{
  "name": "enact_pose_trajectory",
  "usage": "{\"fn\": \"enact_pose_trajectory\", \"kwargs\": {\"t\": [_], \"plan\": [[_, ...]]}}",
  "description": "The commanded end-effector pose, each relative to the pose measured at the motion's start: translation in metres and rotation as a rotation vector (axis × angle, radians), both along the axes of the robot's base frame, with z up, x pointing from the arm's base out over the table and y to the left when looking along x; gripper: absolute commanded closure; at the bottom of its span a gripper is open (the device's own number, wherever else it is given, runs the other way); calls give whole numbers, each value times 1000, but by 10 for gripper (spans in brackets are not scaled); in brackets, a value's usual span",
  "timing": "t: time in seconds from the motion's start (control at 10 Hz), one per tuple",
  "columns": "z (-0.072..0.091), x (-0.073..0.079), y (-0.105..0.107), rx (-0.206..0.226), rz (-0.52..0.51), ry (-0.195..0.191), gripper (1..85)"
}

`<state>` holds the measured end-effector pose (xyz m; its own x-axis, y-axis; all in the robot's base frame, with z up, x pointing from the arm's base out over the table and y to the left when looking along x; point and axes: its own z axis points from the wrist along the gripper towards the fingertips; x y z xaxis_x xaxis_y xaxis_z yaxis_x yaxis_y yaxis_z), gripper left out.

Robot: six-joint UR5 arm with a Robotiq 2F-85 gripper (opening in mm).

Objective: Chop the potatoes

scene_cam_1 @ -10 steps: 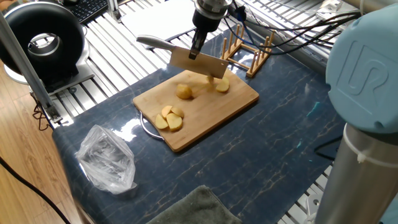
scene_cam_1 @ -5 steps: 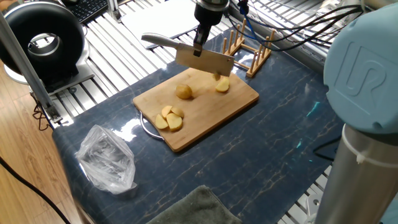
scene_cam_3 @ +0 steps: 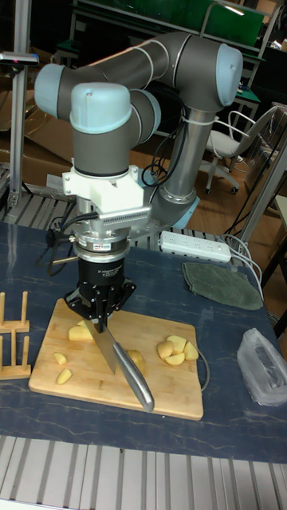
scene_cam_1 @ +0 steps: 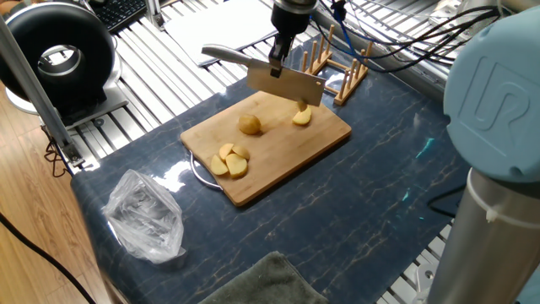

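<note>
The gripper (scene_cam_3: 100,318) clamps a cleaver (scene_cam_1: 285,85) above the bamboo board (scene_cam_1: 287,156); only the tall view shows two small potatoes (scene_cam_3: 62,368) (lower left), near the board's edge.

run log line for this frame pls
phase: chopping | gripper: shut on knife | knife: above cutting board, near far potato piece | potatoes: several pieces on board | rack: behind board

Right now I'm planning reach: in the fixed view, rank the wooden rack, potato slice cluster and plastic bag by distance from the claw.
From the claw, holding the knife:
1. Wooden rack, just to its right.
2. Potato slice cluster, at the board's near end.
3. Plastic bag, off the board at the table's near-left corner.
</note>
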<state>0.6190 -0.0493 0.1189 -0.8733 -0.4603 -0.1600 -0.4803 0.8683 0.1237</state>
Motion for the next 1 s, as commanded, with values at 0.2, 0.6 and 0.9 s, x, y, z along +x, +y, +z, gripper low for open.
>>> {"fn": "enact_pose_trajectory", "kwargs": {"t": [0.2, 0.6, 0.9], "plan": [[0, -19, 7, 75, -188, 94, 847], [0, -15, -31, -75, -178, 54, 847], [2, -20, -29, -83, -197, 59, 847]]}}
